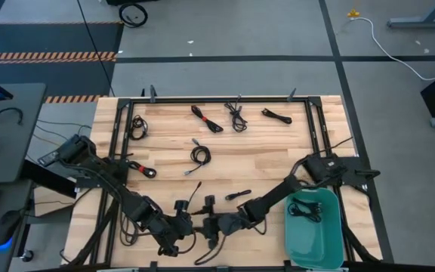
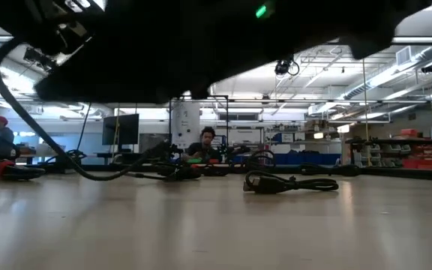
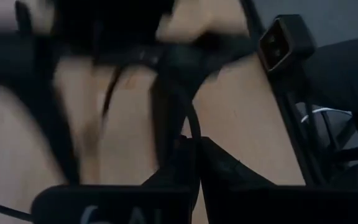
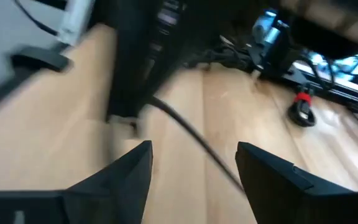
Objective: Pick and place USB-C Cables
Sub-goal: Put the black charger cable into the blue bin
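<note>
**Both arms reaching low over the worktop's near edge**

High view: Looking straight down, the worktop [image 1: 225,151] is carrying black cables: four spread along the far side [image 1: 207,119], one coiled mid-table [image 1: 199,155], one with a red tie [image 1: 140,169] at the left. A green bin [image 1: 331,249] near the right corner is already holding one coil [image 1: 306,211], so it is probably the drop spot. The left gripper [image 1: 181,224] and right gripper [image 1: 211,224] are meeting close together at the near edge.

Low view: Dark arm parts are filling the top. A cable [image 2: 287,183] is lying flat mid-worktop; a person is sitting far behind.

Left wrist view: The left jaws are looking clenched on a thin black cord [image 3: 192,134], though blur is making this uncertain.

Right wrist view: The right jaws are spread wide, with a loose cord [image 4: 197,140] passing between them, ungripped, likely being lined up for a grab.
</note>
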Controlling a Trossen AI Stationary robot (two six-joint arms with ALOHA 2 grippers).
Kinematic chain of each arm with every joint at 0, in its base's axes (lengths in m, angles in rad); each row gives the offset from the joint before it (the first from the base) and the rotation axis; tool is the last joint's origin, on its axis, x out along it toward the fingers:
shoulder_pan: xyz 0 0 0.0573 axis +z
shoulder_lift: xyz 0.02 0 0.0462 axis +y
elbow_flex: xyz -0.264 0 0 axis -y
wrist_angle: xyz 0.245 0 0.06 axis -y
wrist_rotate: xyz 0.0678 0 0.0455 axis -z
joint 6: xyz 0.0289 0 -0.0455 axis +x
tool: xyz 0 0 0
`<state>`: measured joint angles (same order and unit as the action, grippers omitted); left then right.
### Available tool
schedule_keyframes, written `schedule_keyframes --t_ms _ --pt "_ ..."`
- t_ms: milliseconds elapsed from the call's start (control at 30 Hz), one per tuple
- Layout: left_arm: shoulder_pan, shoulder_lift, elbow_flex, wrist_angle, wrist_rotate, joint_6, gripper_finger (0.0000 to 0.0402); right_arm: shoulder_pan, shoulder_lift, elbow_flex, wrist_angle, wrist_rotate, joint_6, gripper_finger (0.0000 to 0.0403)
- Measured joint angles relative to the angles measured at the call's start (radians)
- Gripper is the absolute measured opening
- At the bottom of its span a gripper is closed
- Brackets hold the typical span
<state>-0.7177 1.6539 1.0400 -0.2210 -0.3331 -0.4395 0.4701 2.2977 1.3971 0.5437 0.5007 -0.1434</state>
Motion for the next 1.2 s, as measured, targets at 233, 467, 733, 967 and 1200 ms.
schedule_keyframes --t_ms 233,467,733,967,1200 --pt "0.000 0.000 0.000 0.087 0.005 0.112 0.0015 -0.036 0.122 0.127 0.006 -0.070 -0.082 0.0231" --pt "-0.002 0.002 0.000 0.095 0.014 0.133 0.0015 -0.022 0.156 0.157 -0.002 -0.071 -0.033 0.0118" --pt "-0.032 -0.071 0.000 -0.018 -0.005 0.068 0.0046 0.040 0.146 0.157 -0.060 0.114 0.041 0.0015" --pt "-0.087 -0.205 0.002 -0.391 -0.030 -0.204 0.0116 0.121 0.035 0.154 -0.285 0.154 0.182 0.0010" --pt "-0.202 -0.201 0.002 -0.543 -0.409 -0.361 0.0124 0.226 -0.238 0.154 -0.624 0.161 0.347 0.0010"
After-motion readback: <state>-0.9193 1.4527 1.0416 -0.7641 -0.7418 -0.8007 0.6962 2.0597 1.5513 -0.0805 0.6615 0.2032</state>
